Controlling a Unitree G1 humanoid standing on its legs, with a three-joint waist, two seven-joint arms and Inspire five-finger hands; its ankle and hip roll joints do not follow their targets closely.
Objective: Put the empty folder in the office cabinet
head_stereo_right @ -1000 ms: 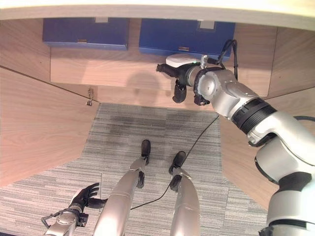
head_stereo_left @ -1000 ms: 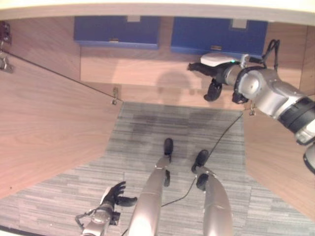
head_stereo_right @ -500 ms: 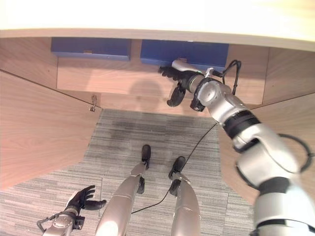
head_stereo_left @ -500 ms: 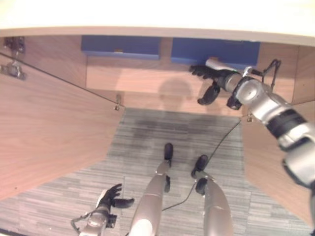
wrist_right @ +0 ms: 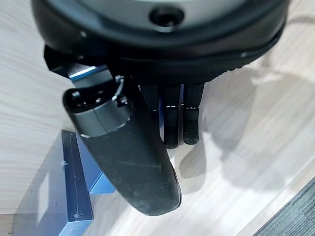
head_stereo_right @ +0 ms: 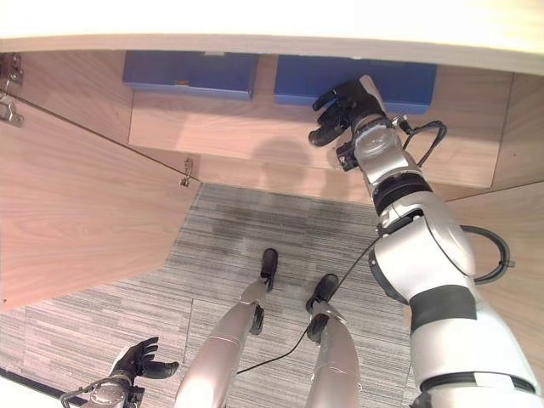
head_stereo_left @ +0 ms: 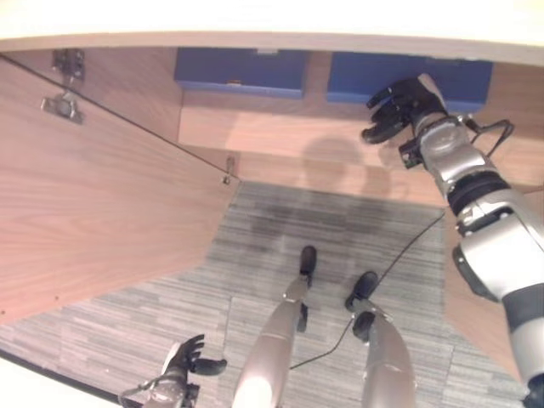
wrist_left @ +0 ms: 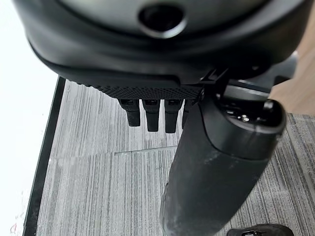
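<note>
Two blue folders lie flat on the wooden shelf (head_stereo_left: 280, 127) of the open cabinet, side by side at the back: the left folder (head_stereo_left: 240, 71) at about 12 o'clock in the head views, the right folder (head_stereo_left: 374, 76) at about 1 o'clock. The right hand (head_stereo_left: 401, 109) is raised in front of the right folder at about 2 o'clock, fingers loosely spread and holding nothing; its fingertips (wrist_right: 177, 130) sit over the shelf just beside the folder's near edge, and whether they touch it cannot be told. The cabinet door (head_stereo_left: 93, 195) stands swung open at 9 o'clock. The left hand (head_stereo_left: 189, 364) hangs low at 7 o'clock over the grey carpet (head_stereo_left: 280, 221), fingers relaxed and empty, well apart from both folders.
</note>
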